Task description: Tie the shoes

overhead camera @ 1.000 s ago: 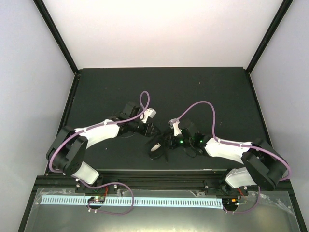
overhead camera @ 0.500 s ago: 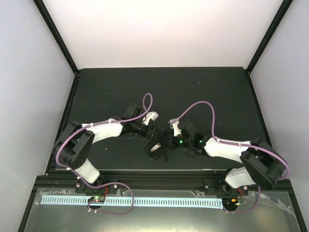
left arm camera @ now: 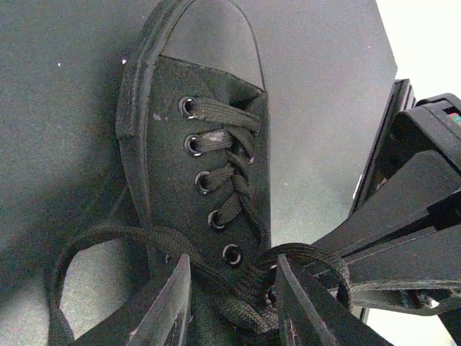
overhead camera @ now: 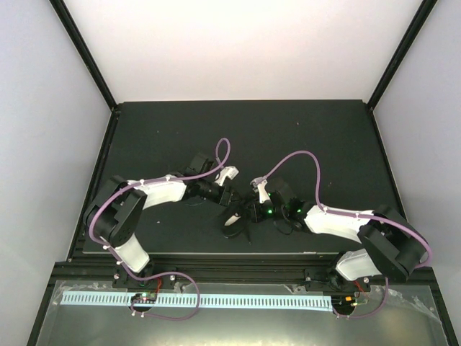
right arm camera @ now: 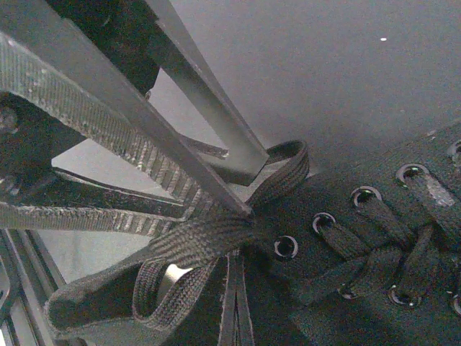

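At the table's [overhead camera: 324, 130] 6 o'clock edge: shoe [overhead camera: 240, 216] between both arms, knot unfinished.
The right claw [right arm camera: 234, 285] is pinched together on a lace loop [right arm camera: 180, 288]; the left claw [left arm camera: 233, 277] gapes astride the laces [left arm camera: 223, 169]. Closing could grab two strands; pulling may drag the unpinned shoe or slip the loop.

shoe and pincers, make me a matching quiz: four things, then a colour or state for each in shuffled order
Things:
1. left pincer
2. right pincer
3. cables
4. eyelets

Colour or state:
a. purple
b. shut on the laces
c. metal-rimmed
d. open, over the shoe

Pairs: 1-d, 2-b, 3-a, 4-c
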Motion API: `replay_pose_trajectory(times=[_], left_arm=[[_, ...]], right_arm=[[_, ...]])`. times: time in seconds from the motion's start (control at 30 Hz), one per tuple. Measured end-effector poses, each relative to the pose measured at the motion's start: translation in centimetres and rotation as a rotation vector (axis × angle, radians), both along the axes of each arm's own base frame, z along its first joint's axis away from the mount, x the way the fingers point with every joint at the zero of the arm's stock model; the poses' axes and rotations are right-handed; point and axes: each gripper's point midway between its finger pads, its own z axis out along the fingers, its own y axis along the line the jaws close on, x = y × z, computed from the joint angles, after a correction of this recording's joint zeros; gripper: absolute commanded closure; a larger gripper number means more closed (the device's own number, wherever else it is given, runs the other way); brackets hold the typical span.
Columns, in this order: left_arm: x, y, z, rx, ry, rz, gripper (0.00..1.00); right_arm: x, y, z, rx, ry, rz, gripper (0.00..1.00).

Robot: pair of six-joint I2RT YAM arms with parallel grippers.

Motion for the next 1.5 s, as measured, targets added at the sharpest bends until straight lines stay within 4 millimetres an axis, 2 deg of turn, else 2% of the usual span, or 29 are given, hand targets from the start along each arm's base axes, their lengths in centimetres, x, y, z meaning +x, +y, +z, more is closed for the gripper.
replay_pose_trajectory(times=[0.37, 0.47, 0.63, 0.67, 0.77, 0.9, 1.1, 1.23, 1.4, 1.5], left_arm=[[0.1, -0.4, -0.3, -0.016, 0.026, -0.009, 0.66], [0.0, -0.5, -0.5, -0.015, 0.035, -0.009, 0.76], [0.0, -0.6, -0.3, -0.027, 0.045, -0.011, 0.98], [0.0, -0.6, -0.3, -0.03, 0.045, -0.011, 0.98], [0.1, -0.7, -0.1, -0.038, 0.041, -0.009, 0.98], [0.2, -0.8, 0.1, -0.044, 0.036, -0.006, 0.98], [0.4, -0.9, 0.2, -0.05, 0.031, -0.003, 0.99], [0.4, -0.9, 0.2, -0.05, 0.032, -0.002, 0.98], [0.4, -0.9, 0.2, -0.049, 0.032, -0.001, 0.98], [0.4, -0.9, 0.2, -0.048, 0.032, 0.0, 0.98]], right_arm=[[0.0, 0.0, 0.0, 0.0, 0.0, 0.0, 0.99], [0.0, 0.0, 0.0, 0.0, 0.0, 0.0, 0.98], [0.0, 0.0, 0.0, 0.0, 0.0, 0.0, 0.98], [0.0, 0.0, 0.0, 0.0, 0.0, -0.001, 0.98], [0.0, -0.1, 0.0, -0.003, 0.0, -0.003, 0.87], [0.0, -0.8, 0.4, -0.024, -0.013, -0.023, 0.63], [-0.2, -2.5, 3.0, -0.058, -0.105, -0.044, 0.43], [-1.3, -2.4, 4.1, -0.114, -0.169, -0.004, 0.38], [-1.7, -0.2, 5.1, -0.235, -0.254, 0.064, 0.38], [-1.8, 0.9, 4.7, -0.307, -0.29, 0.088, 0.41]])
